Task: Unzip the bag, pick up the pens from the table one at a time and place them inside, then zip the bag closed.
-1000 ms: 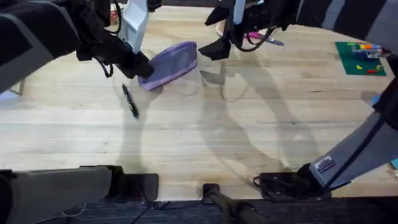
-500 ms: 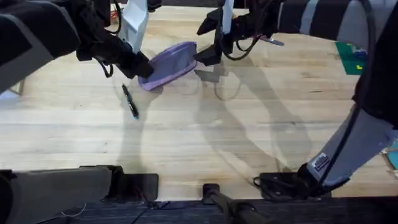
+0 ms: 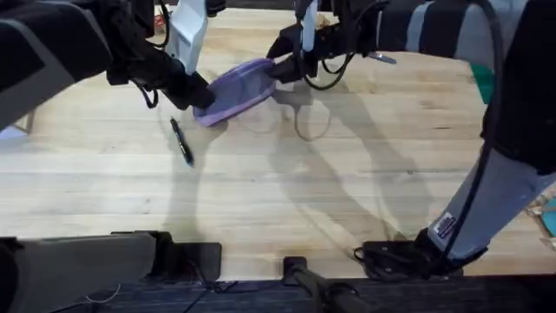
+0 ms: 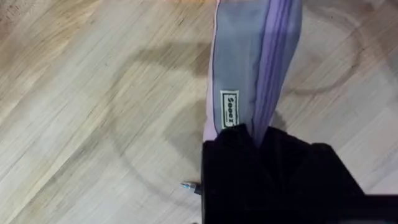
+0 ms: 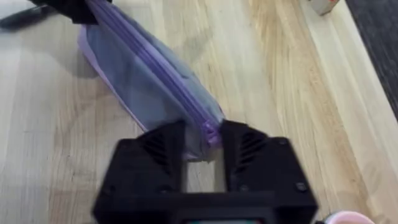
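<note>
Overhead: left gripper (image 3: 198,94) is clamped on one end of the bag (image 3: 239,87). Right gripper (image 5: 204,148) sits at the other end, fingers apart around the zipper pull (image 5: 211,132). Pen (image 3: 182,142) lies nearby on the table (image 3: 304,191).

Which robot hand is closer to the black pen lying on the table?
Left. The left gripper holds the bag's end just above the pen; the right gripper is at the bag's far end.

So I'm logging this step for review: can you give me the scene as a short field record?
bag: lavender and grey pouch held above the table, zipper looks closed
left tool: shut on one end of the bag
right tool: open, fingers either side of the zipper pull at the other end
pen: black, on the table near the bag
stage: unzipping not yet begun
</note>
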Controlling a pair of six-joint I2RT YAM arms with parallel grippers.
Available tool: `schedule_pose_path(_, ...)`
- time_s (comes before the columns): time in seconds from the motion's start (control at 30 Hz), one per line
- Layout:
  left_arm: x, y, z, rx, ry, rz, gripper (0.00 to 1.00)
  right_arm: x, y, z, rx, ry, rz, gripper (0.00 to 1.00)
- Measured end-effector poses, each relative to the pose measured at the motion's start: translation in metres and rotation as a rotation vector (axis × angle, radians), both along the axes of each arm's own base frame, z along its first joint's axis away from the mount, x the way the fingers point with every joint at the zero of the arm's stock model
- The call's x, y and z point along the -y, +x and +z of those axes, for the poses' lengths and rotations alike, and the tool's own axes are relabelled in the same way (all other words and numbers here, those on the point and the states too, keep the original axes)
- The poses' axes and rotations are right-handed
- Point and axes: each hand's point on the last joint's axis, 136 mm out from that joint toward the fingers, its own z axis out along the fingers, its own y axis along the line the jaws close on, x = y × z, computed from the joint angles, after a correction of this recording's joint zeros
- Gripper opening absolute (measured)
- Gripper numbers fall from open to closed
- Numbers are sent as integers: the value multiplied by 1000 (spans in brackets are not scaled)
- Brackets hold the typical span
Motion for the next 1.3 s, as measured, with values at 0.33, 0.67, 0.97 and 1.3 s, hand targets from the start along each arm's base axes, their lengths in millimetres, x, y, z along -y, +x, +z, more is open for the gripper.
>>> schedule_pose_path(0.33, 0, 1, 0, 2, 2, 1, 42, 0, 0, 0, 5, 0, 2, 36)
schedule_pose_path(0.67, 0, 0, 0, 2, 1, 0, 42, 4, 1, 1, -5, 11, 2, 29)
schedule_pose_path(0.97, 1, 1, 1, 4, -3, -2, 42, 8, 0, 4, -20, 36, 10, 31)
schedule_pose_path(1.3, 2, 1, 2, 5, -11, -5, 42, 9, -2, 25, 13, 45, 8, 31)
